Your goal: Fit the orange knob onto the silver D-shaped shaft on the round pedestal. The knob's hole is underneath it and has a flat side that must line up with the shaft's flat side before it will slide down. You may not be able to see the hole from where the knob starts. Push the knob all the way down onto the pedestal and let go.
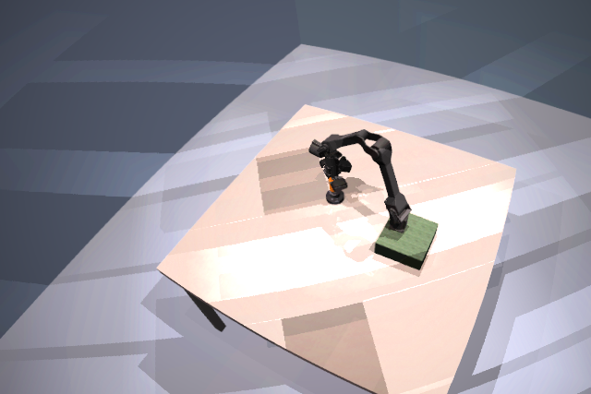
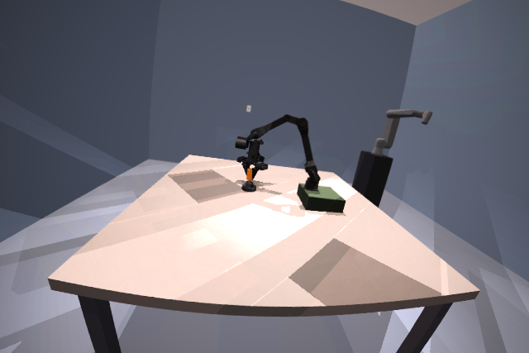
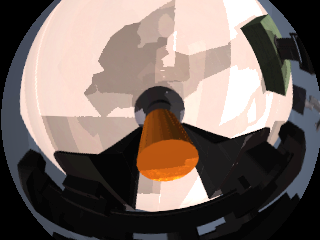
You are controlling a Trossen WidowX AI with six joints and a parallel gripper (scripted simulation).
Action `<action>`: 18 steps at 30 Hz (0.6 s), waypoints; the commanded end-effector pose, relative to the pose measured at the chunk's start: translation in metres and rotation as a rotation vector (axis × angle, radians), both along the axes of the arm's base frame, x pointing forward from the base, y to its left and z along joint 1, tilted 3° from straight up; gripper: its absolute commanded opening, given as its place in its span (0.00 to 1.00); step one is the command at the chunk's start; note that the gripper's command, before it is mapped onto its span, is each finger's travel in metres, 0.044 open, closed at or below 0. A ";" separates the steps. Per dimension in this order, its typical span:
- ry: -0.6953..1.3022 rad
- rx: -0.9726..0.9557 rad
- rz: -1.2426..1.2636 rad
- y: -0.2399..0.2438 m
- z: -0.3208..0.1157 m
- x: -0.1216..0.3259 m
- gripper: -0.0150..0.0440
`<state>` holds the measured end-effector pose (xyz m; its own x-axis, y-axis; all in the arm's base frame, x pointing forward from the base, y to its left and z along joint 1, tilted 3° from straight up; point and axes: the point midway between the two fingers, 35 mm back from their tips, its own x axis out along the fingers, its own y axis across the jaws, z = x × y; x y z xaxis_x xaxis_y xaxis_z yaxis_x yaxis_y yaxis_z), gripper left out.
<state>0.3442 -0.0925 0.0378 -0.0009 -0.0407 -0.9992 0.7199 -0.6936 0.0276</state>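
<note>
The orange knob [image 1: 331,188] [image 2: 249,174] [image 3: 168,155] stands upright between the two black fingers of my gripper [image 2: 250,173] [image 3: 162,128], which is shut on it and points down. The dark round pedestal [image 1: 334,197] [image 2: 249,188] [image 3: 142,114] stands on the table directly under the knob. In the wrist view the knob's lower end overlaps the middle of the pedestal. The silver shaft is hidden. The knob's hole and its flat side are hidden, and whether the knob's bottom touches the pedestal cannot be told.
The arm's base stands on a green block [image 1: 413,240] [image 2: 321,197] [image 3: 266,55] to the right of the pedestal in the top and exterior views. The table [image 1: 333,284] [image 2: 170,264] has bright light patches and shadows. A grey arm on a black stand [image 2: 372,176] is beyond the table.
</note>
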 end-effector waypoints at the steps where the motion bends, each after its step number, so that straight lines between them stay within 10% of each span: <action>1: -0.001 -0.002 -0.005 0.000 -0.001 0.000 0.25; 18: -0.009 -0.002 -0.214 0.001 0.003 -0.005 0.25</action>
<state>0.3410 -0.0916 0.0357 -0.0065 -0.0390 -0.9992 0.6215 -0.7829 0.0265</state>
